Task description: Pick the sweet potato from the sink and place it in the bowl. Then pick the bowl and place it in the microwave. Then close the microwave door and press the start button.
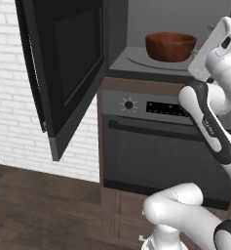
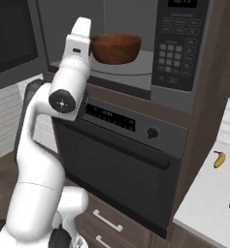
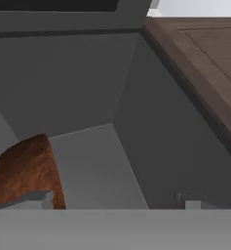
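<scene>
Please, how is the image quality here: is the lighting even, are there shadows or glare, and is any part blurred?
Left base view: flat, even light; soft shadow under the bowl; the microwave door glass shows no glare. Right base view: the microwave keypad and display are too soft to read. Hand view: dim grey interior, sharp edges, no glare.

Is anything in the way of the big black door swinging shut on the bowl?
Yes. The bowl sits inside the microwave, but the robot's hand reaches into the opening beside it, pincer open. The door would hit that arm.
</scene>
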